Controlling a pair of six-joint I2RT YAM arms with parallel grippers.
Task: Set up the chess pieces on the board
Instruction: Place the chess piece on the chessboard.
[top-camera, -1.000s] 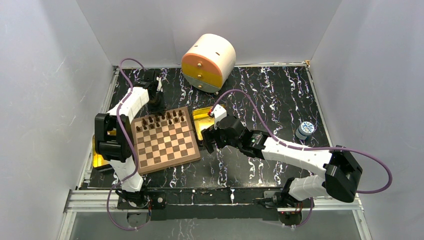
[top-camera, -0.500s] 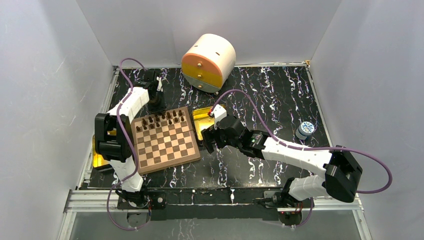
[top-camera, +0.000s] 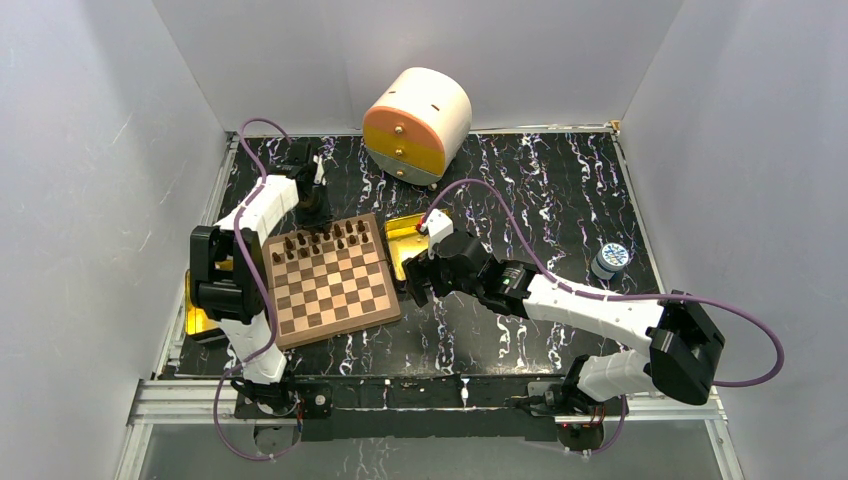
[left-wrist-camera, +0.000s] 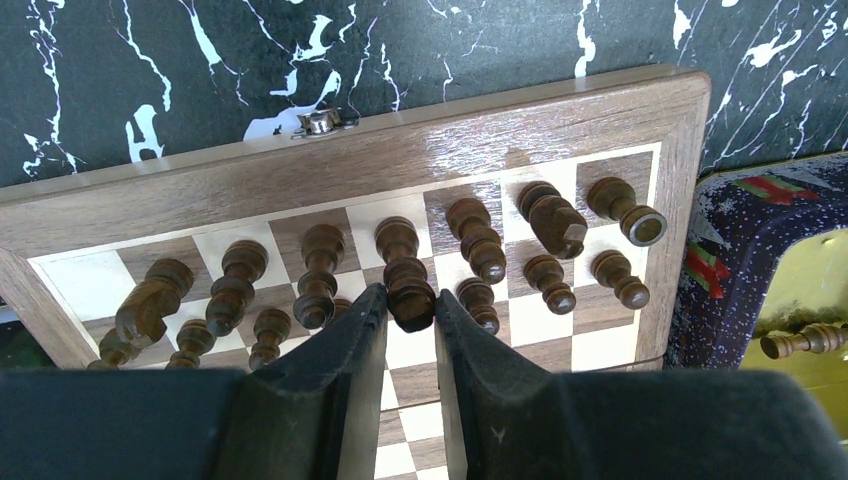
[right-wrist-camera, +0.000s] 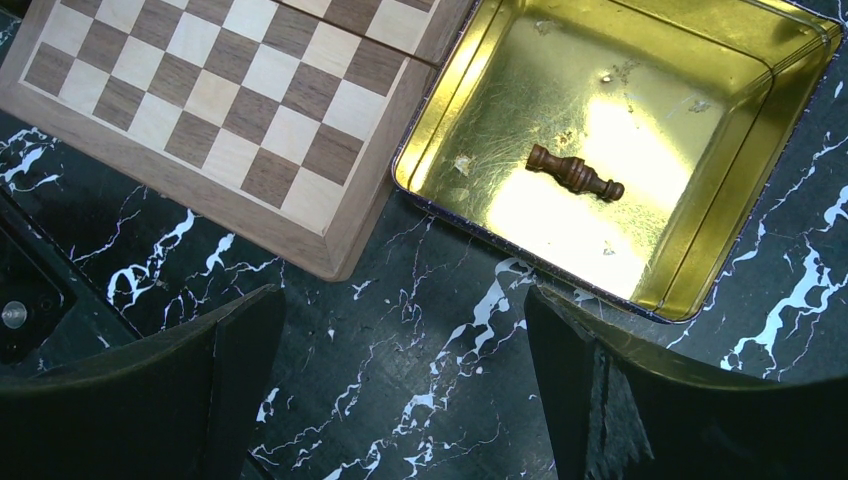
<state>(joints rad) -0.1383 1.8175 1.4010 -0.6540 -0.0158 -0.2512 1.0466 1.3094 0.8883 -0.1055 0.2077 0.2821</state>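
Nothing has moved: left gripper (left-wrist-camera: 410, 305) pinches a dark brown chess piece (left-wrist-camera: 409, 288) among close neighbours (left-wrist-camera: 476, 241) standing on the checkered wooden board (left-wrist-camera: 400, 160); right gripper (right-wrist-camera: 402, 295) wide open, empty, by the gold tin (right-wrist-camera: 500, 80).

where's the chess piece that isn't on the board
Right wrist view: the piece lies on its side inside the gold tin, right of the board corner, ahead of the open right gripper.

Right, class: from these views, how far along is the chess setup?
Done: most pieces stand in two rows on the board's far side. In hand: the left fingers grip a back-row piece. Left: one piece lies in the gold tin, near the open right fingers.
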